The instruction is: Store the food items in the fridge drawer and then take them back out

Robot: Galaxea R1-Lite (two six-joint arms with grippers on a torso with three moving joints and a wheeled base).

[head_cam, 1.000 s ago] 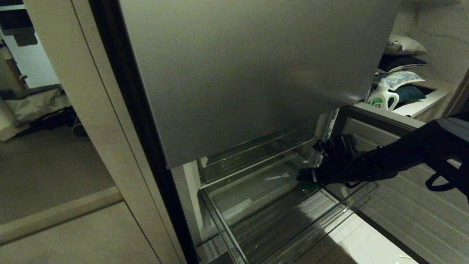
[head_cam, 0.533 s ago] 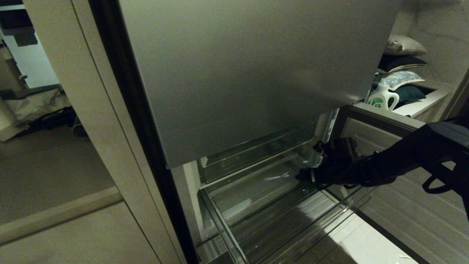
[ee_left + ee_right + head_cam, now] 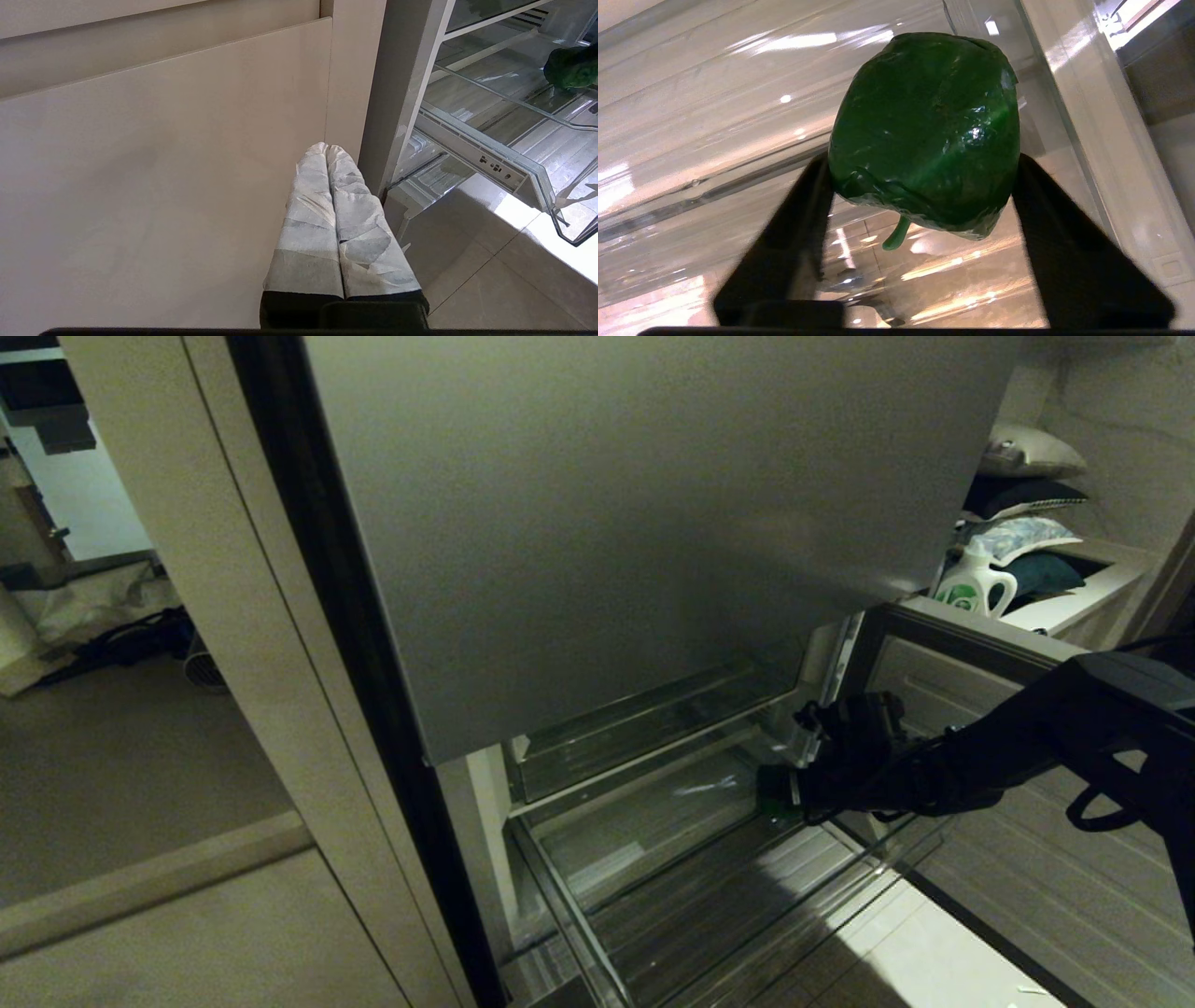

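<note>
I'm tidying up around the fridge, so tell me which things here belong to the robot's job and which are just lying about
Job:
green pepper, between the right gripper jaws
fridge drawer, pulled open

Lying about:
detergent jug
pillows
left gripper, parked beside the fridge

floor: pale tiles [image 3: 934,961], sunlit at 5 o'clock | 9 o'clock: beige cabinet panels [image 3: 168,933] | 2 o'clock: stacked pillows [image 3: 1027,485], detergent jug [image 3: 974,581] on ledge

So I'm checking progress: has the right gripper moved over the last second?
Barely: the right gripper hangs at the same spot over the drawer.
</note>
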